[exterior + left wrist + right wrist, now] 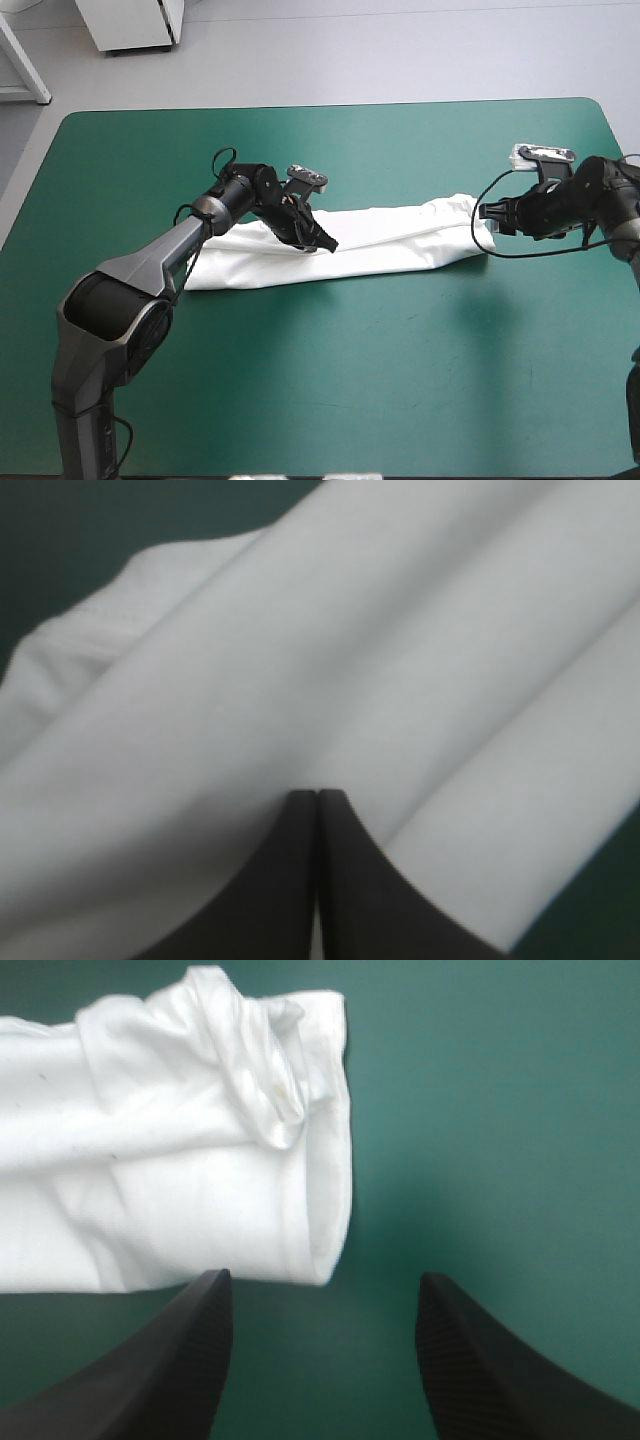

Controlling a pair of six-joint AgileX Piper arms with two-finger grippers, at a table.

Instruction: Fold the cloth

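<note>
The T-shirt (400, 240) lies folded into one long narrow band across the middle of the bench (330, 380). It runs from its wider end toward 9 o'clock to a narrower, rolled end toward 3 o'clock, and that end sits slightly nearer the far edge. The cloth is flat against the teal-green cover, with soft lengthwise creases along it and a small bunched tuck at the 3 o'clock end. My left pincer (326, 243) is down on the band around its middle. Its black fingers are pressed together into a single point, with the tips against the white fabric, which fills nearly everything ahead of them. My right pincer (486, 212) sits just off the 3 o'clock end of the shirt. Its fingers (190, 1340) stand wide apart with bare cover between them, and the hemmed end lies just ahead, closer to one finger than the other. Both arms reach in low over the bench, one from 9 o'clock and the other from 3 o'clock.
</note>
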